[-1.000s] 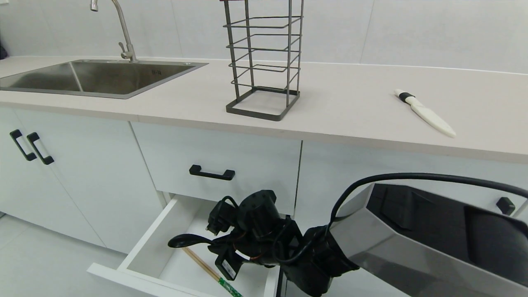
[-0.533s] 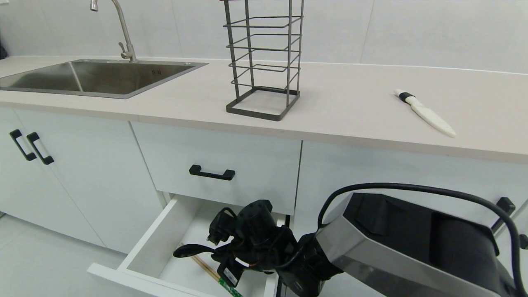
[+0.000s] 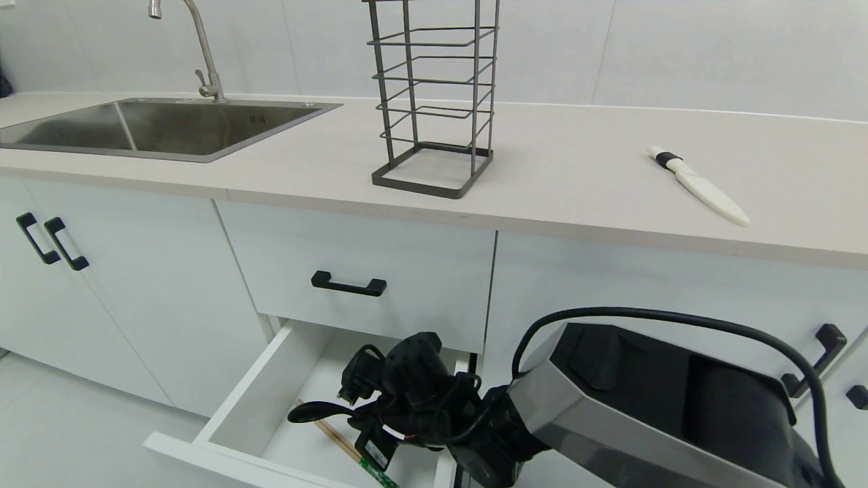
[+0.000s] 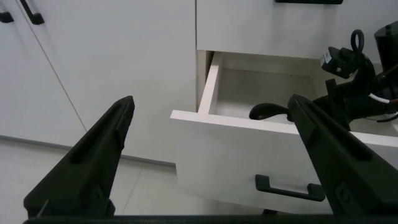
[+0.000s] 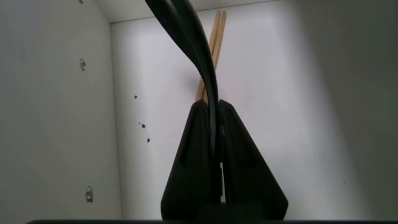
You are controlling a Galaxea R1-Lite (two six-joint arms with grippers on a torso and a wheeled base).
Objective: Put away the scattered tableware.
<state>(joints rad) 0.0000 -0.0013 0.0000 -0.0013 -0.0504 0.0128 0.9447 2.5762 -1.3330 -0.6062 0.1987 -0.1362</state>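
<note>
the right gripper (image 3: pixel 352 415) has sunk lower into the open drawer (image 3: pixel 237 413), carrying the black spoon (image 3: pixel 312 411) just above the chopsticks (image 3: pixel 331 432). left wrist view: the left gripper (image 4: pixel 211 107) faces the drawer front, jaws wide apart. right wrist view: jaws clamped on the spoon's handle, over the chopsticks on the drawer floor.

A: The sink (image 3: pixel 203 122) at ten o'clock is brushed steel with a dull sheen, and its tap (image 3: pixel 196 41) looks polished.
B: The wire rack (image 3: pixel 434 102) at twelve is matt dark metal, on a matt pale tabletop (image 3: pixel 597 163). The knife (image 3: pixel 705 186) at two is smooth and off-white.
A: And the drawer (image 3: pixel 254 400) at six?
B: Smooth white board. The spoon (image 5: pixel 189 37) is glossy black, the chopsticks (image 5: pixel 217 28) bare wood with a green patterned end, the right arm's fingers (image 5: pixel 245 168) matt black plastic.
</note>
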